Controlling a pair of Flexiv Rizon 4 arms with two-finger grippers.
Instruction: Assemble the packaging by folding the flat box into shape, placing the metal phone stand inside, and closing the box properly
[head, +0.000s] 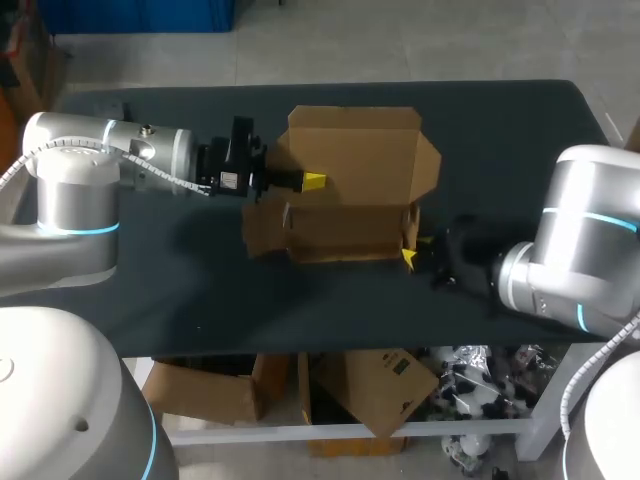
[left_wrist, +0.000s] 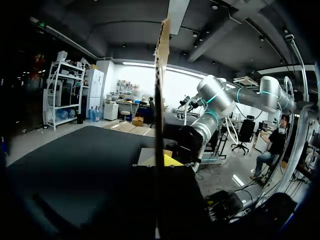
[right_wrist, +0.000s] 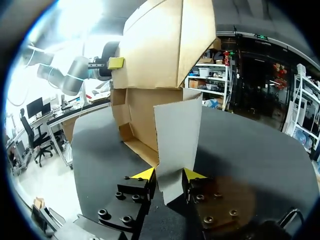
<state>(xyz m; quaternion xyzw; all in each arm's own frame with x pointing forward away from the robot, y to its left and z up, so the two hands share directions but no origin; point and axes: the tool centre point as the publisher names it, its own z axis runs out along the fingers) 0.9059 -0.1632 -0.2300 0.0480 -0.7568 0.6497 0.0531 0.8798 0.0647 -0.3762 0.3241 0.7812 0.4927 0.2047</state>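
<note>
Dark table (head: 200, 290), cardboard box (head: 350, 225) half-formed at its middle, lid (head: 350, 150) open. My right gripper (right_wrist: 170, 176) has a side flap (right_wrist: 177, 135) between its part-open fingers; my left gripper (head: 313, 181) is at the lid, whether gripping I cannot tell. I judge loading and closing remain.

The box (left_wrist: 161, 75) is standing edge-on, running out toward twelve o'clock over the black table (left_wrist: 75, 165); the right arm (left_wrist: 215, 107) is sitting at one o'clock.

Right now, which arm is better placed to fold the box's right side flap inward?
Right, most likely. The right gripper is part open, with the flap between its fingers. The left gripper is across the box, at the lid.
</note>
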